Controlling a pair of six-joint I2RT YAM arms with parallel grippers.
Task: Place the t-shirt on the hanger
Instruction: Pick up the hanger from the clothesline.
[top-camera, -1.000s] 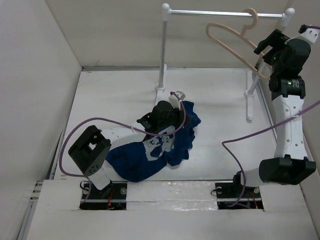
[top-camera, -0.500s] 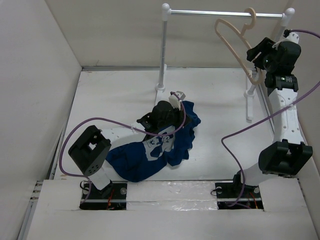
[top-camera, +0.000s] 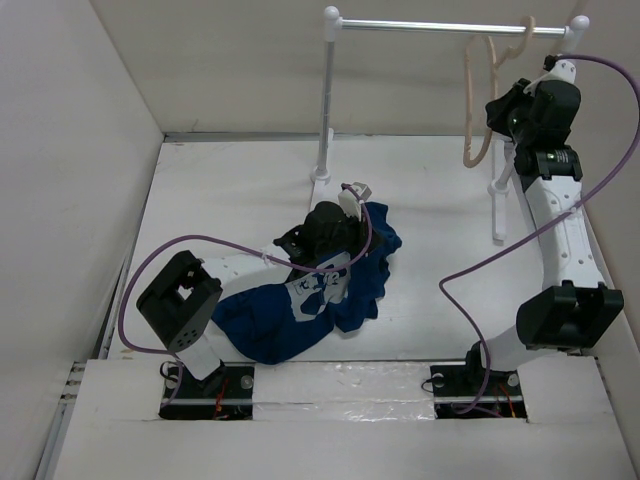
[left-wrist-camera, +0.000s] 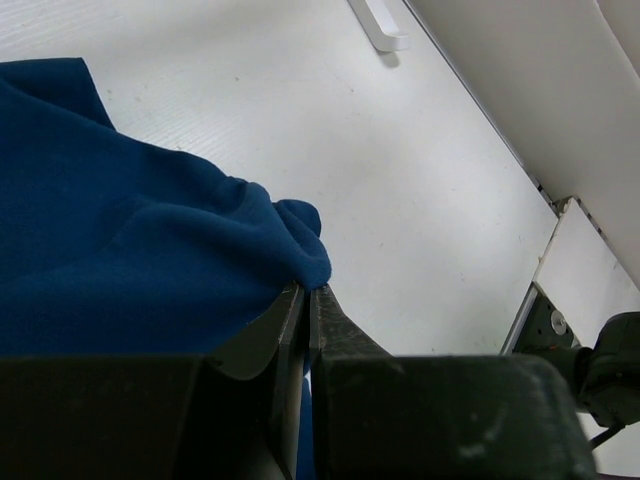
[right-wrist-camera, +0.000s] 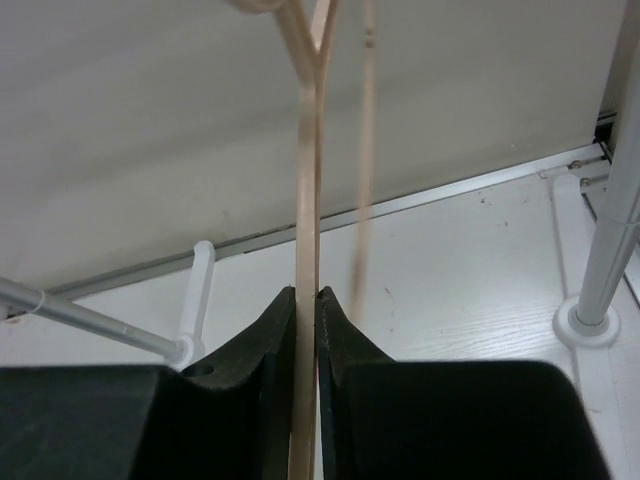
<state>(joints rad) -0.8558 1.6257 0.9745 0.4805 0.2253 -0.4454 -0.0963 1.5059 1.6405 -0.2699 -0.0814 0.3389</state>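
Top view: t-shirt (top-camera: 300, 315) sits bunched on the table (top-camera: 230, 190) under the left gripper (top-camera: 358, 222), hanger (top-camera: 468, 100) hangs on the rack (top-camera: 440, 27) bar with the right gripper (top-camera: 497, 112) at it. Left wrist: jaws are pressed on a fold at the t-shirt's edge. Right wrist: jaws pinch the hanger's thin arm, so probably the fetch-hanger step; next move calls for lifting the hook clear of the bar and carrying it to the t-shirt.
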